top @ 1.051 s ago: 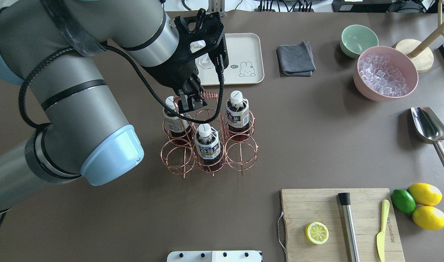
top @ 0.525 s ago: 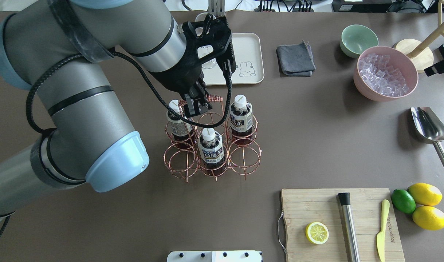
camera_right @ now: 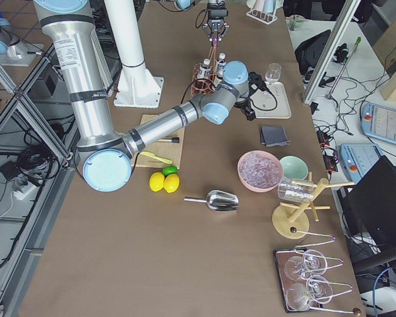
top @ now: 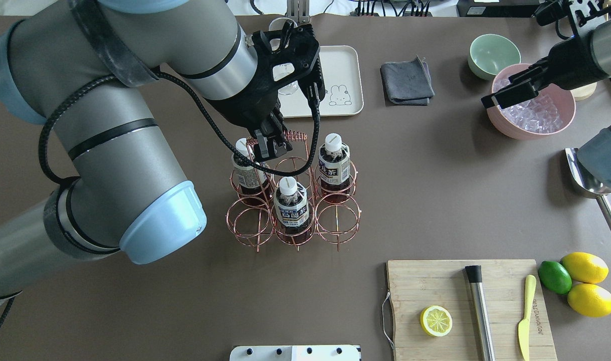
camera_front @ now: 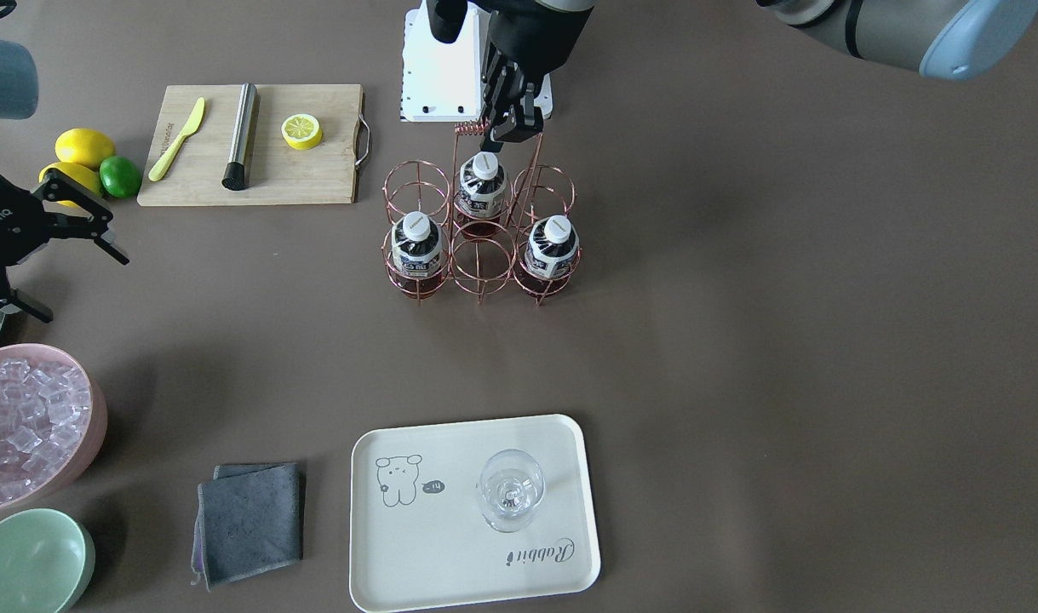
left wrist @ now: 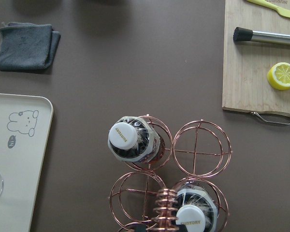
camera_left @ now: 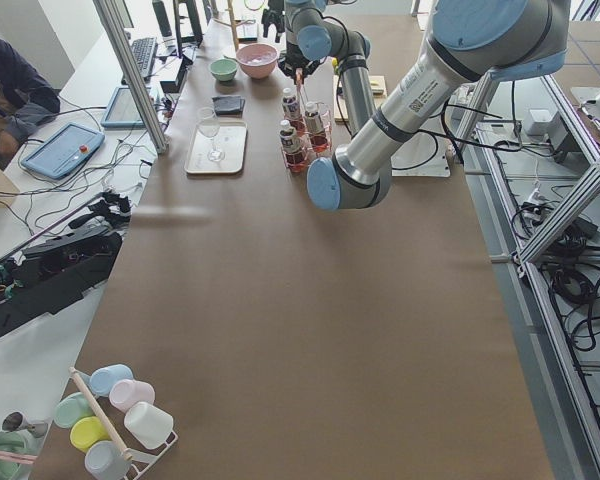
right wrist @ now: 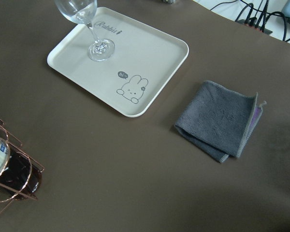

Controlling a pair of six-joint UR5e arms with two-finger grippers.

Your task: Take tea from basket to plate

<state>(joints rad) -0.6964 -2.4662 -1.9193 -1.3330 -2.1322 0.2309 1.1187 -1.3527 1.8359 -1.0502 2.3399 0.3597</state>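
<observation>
Tea (top: 291,203) — three small bottles — stands in the copper wire basket (top: 337,226) at mid-table, well apart from the cream plate (top: 343,65), which holds a glass (camera_front: 510,491). The left gripper (top: 269,146) is pinched narrow on the basket's coiled handle. The right gripper (top: 493,98) hangs spread wide near the pink ice bowl (top: 516,131).

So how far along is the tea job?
Nothing's done: all three tea bottles sit in the basket; the plate holds only a glass. In hand: the left gripper is closed on the basket's handle, not a bottle. Left: lifting one out, setting it down.
</observation>
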